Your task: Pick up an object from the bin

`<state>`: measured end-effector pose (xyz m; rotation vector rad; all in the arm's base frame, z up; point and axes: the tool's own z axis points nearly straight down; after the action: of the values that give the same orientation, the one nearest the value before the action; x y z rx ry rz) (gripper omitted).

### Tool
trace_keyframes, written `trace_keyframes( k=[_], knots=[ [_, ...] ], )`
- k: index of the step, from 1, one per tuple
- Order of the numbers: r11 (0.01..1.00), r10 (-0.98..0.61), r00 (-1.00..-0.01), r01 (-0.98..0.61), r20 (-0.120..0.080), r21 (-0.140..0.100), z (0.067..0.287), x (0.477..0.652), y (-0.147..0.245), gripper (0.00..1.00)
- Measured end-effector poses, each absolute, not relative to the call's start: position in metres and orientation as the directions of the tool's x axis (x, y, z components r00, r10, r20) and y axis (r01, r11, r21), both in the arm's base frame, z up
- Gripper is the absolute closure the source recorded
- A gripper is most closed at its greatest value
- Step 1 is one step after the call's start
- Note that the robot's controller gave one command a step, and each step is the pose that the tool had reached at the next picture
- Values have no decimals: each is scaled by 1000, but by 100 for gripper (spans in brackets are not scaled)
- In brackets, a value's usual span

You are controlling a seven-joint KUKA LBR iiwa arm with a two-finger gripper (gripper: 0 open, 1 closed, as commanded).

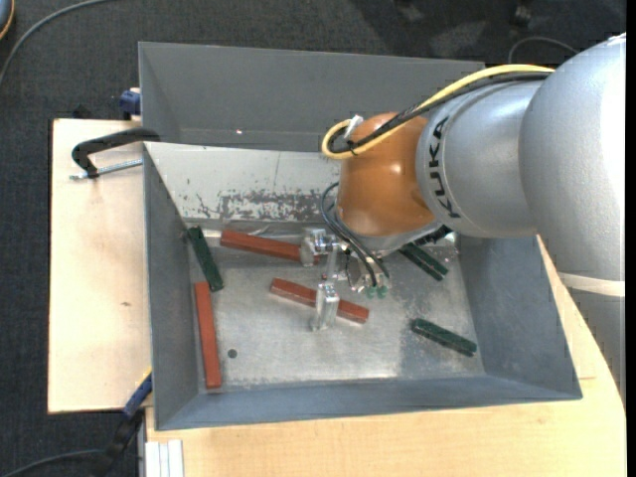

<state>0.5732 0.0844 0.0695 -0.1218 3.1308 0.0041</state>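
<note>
Where the floor of the grey metal bin (pixel 164 266) lies barest, close to its middle, the gripper (pixel 324 304) stands low, its metal tip down at a short red bar (pixel 293 291). That bar lies slantwise, its left end a little farther off and its right end a little nearer, and it looks to rest flat on the floor. The tip crosses the bar at about its middle and hides part of it. From this angle I cannot tell how wide the gripper is set, nor whether it has the bar in its grasp or only touches it. Above the gripper sits the orange cover (pixel 383 182) of the wrist, with a yellow cable (pixel 467 82) looped over it, and the thick silver arm (pixel 517 157) comes in from the right.

A second red bar (pixel 260 244) lies just beyond, at the foot of the far wall, its right end close to the gripper's body. A long red bar (pixel 207 334) runs near to far along the foot of the left wall. Touching or almost touching its far end is a dark green bar (pixel 206 258), lying at a slant. Another dark green bar (pixel 444 336) lies on the floor to the right and nearer, well apart from the gripper. A third green bar (pixel 429 263) shows partly from under the orange cover at the right
</note>
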Motion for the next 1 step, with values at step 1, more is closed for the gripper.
trace_keyframes(
  k=[1],
  knots=[
    [997,-78,-997,-78,-12,4,75,574,86,100]
  ],
)
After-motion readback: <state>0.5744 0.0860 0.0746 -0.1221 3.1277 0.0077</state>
